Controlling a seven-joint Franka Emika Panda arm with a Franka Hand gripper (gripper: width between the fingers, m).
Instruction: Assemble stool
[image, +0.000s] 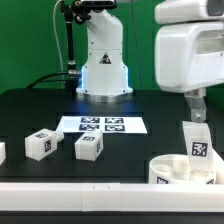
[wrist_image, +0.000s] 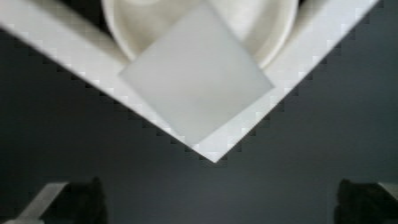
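The white arm (image: 103, 55) stands on its base at the back, its bulky wrist (image: 188, 50) looming at the exterior view's right, with the hand (image: 197, 106) pointing down and its dark fingers (wrist_image: 54, 202) spread wide, empty.

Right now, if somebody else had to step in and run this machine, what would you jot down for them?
Jaws: wide open, holding nothing, above the seat area.
Parts: the ring seat sits at the front, on the exterior view's right. One upright leg stands at it; I cannot tell whether it is fully socketed. Two loose legs lie in front of the marker board.
Done: apparently one leg placed.
Left: fetch and fit the loose legs.
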